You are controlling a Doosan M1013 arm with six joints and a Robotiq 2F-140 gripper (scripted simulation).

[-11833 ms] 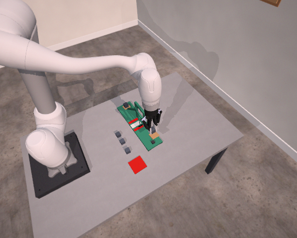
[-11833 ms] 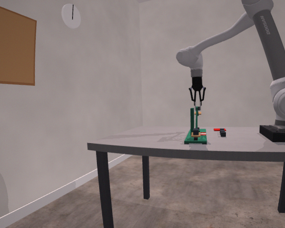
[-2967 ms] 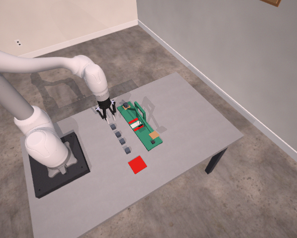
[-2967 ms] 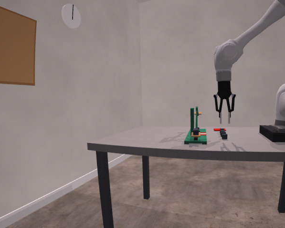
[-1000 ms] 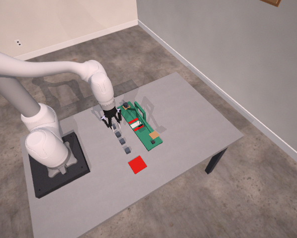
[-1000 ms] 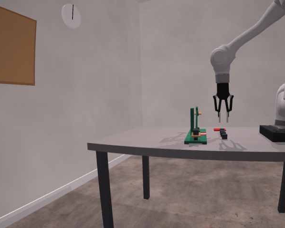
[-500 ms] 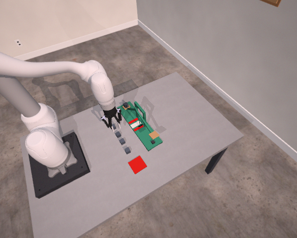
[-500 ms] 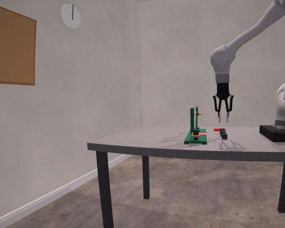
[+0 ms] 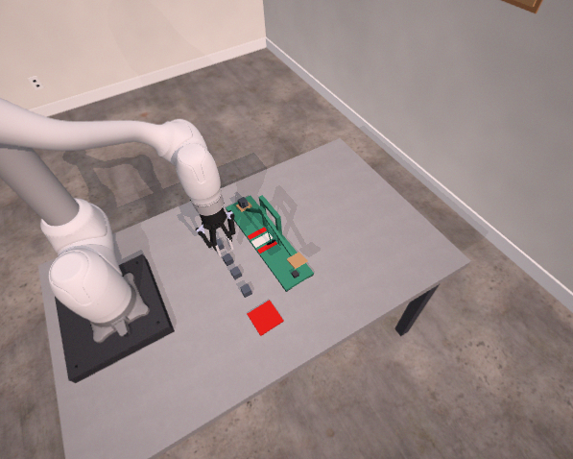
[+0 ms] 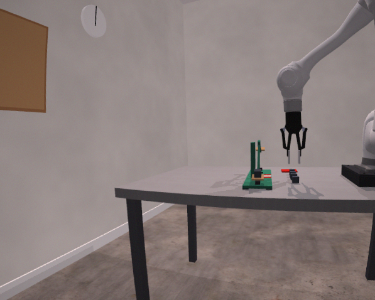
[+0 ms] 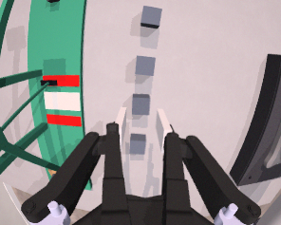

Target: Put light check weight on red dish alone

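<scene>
My gripper [image 9: 225,249] [image 10: 294,160] [image 11: 140,117] is partly open and empty, pointing down above the row of weights. Four dark grey cube weights stand apart in the row: one at the dish end [image 9: 246,290] [image 11: 151,16], two in the middle, and one at the far end [image 9: 220,243] [image 11: 138,143]. Another weight [image 9: 243,203] [image 10: 257,172] sits on the balance's lowered pan. The other pan [image 9: 297,259] [image 10: 262,149] is raised and bare. The pointer [image 11: 48,83] is over a red field [image 11: 66,81]. The red dish [image 9: 265,317] [image 10: 285,170] lies flat, with nothing on it.
The balance's green base [image 9: 286,278] [image 11: 62,42] lies beside the row, with its upright frame [image 9: 270,212] [image 10: 252,156] on the side away from the weights. A dark block [image 9: 295,273] is on the base near the raised pan. The black robot base plate [image 9: 153,301] [image 11: 263,103] is across the row.
</scene>
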